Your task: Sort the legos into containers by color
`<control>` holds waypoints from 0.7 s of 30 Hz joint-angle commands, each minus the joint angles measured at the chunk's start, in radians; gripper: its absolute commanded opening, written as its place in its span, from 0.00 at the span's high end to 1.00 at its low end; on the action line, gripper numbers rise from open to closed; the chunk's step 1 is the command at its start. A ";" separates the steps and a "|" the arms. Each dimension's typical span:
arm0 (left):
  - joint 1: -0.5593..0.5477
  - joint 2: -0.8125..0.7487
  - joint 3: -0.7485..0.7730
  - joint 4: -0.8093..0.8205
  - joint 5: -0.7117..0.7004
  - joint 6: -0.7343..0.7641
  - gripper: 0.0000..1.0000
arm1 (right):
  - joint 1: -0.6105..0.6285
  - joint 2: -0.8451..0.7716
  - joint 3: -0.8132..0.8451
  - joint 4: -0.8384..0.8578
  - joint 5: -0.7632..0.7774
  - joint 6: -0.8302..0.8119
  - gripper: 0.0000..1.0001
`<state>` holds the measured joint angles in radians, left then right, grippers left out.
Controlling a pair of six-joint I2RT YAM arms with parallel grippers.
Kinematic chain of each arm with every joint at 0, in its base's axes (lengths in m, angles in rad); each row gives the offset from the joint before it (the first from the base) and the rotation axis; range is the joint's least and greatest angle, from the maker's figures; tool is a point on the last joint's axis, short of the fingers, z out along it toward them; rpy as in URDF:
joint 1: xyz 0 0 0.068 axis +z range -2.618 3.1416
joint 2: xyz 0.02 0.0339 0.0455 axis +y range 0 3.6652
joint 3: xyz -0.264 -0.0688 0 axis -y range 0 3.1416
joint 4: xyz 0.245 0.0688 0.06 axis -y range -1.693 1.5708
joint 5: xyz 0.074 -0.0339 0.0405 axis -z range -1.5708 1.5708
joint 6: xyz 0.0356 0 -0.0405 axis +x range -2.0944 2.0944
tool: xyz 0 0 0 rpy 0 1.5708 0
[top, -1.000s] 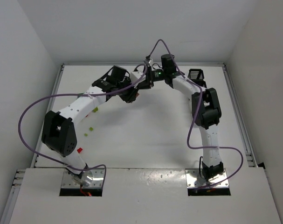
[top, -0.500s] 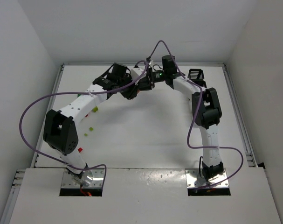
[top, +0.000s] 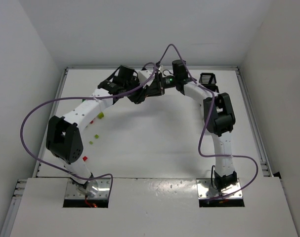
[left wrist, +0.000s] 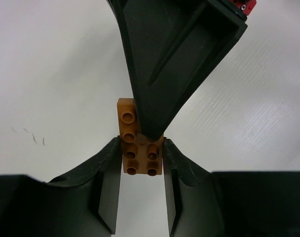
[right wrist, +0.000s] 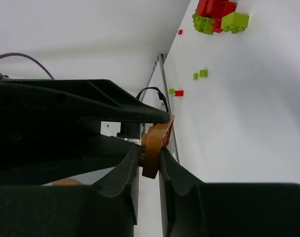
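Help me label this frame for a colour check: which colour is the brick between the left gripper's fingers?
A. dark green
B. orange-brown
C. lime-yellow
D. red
B: in the left wrist view, the left gripper is closed on an orange-brown brick whose studs face the camera.

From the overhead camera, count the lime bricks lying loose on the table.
3. One lime brick lies beside the left arm, by its forearm; two more lie closer to its elbow. Others may be hidden beneath the arms.
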<state>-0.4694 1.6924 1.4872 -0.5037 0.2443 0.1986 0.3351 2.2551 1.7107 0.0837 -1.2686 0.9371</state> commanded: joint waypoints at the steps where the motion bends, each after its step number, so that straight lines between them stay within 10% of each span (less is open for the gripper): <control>1: 0.008 -0.016 0.048 0.018 0.067 0.010 0.66 | 0.004 -0.020 -0.019 0.048 -0.026 -0.015 0.93; 5: 0.018 -0.054 0.004 -0.001 0.067 0.010 0.31 | -0.034 -0.054 0.003 0.016 0.021 -0.072 1.00; 12: 0.066 -0.146 -0.062 -0.001 -0.046 -0.079 0.16 | -0.174 -0.140 0.182 -0.522 0.360 -0.597 1.00; 21: 0.173 -0.209 -0.125 -0.013 -0.226 -0.122 0.01 | -0.347 -0.215 0.302 -0.608 1.024 -0.820 1.00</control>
<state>-0.3130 1.5143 1.3693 -0.5255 0.1081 0.1024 0.0013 2.1040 1.9484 -0.4816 -0.4911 0.2485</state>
